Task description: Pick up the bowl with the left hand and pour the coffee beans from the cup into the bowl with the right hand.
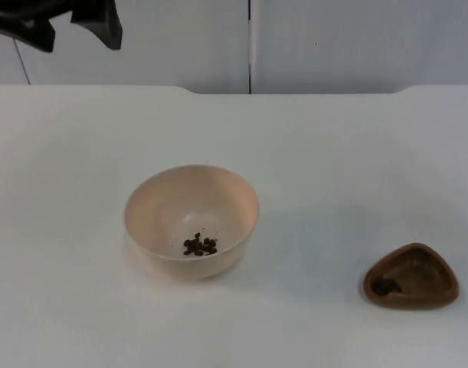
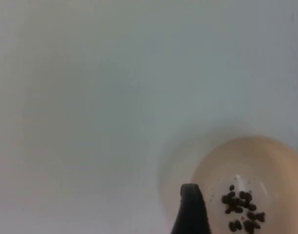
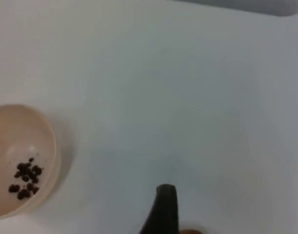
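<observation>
A cream bowl [image 1: 189,201] stands upright on the white table, left of centre, with a small heap of coffee beans [image 1: 200,245] in its bottom. The brown, rounded-triangle cup [image 1: 411,276] sits on the table at the front right, apart from the bowl, with a few dark beans [image 1: 384,287] in one corner. My left gripper [image 1: 65,34] hangs high at the back left, far from the bowl, its two black fingers apart and holding nothing. The left wrist view looks down past it on the bowl [image 2: 251,161]. My right gripper [image 3: 161,209] hovers above the table to the right of the bowl [image 3: 17,141].
The grey partition wall [image 1: 333,46] closes off the table's far edge. White table top [image 1: 333,153] lies all around the bowl and the cup.
</observation>
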Tool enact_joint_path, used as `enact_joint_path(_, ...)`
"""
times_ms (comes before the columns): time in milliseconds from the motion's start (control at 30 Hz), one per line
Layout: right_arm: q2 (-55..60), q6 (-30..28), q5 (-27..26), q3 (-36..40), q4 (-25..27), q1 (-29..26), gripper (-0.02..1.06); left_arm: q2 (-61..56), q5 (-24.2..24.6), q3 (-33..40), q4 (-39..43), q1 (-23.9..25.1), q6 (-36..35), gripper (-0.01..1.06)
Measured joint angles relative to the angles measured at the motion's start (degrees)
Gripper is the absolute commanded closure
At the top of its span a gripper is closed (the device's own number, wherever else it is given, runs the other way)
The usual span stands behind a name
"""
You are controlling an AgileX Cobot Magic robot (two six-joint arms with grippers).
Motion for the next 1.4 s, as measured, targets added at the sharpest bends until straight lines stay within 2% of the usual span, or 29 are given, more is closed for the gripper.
enact_joint_path(433, -10.8, -1.1, 3.0, 0.0, 0.2, 0.0, 0.35, -9.4, 0.7, 0.0, -0.7, 0.0, 3.6, 0.46)
enact_joint_path(800, -18.3, -2.5, 6.4, 2.9, 0.4, 0.0, 0.35, -17.9, 4.7, 0.2, -5.3, 0.0, 10.4, 0.46)
enact_joint_path(967, -24.2, -2.5, 7.1, 6.4, 0.5, 0.0, 0.35, -24.1, 3.2, 5.8, -6.6, 0.0, 11.8, 0.46)
enact_joint_path(1100, -29.7, -3.5, 7.5, 8.6, 1.8, 0.0, 0.35, -30.8, 0.2, 13.2, -6.7, 0.0, 12.0, 0.46)
enact_joint_path(1400, -38.0, -6.5, 11.3, 11.7, 3.2, 0.0, 0.35, -43.7, -1.2, 22.3, -6.7, 0.0, 12.5, 0.46)
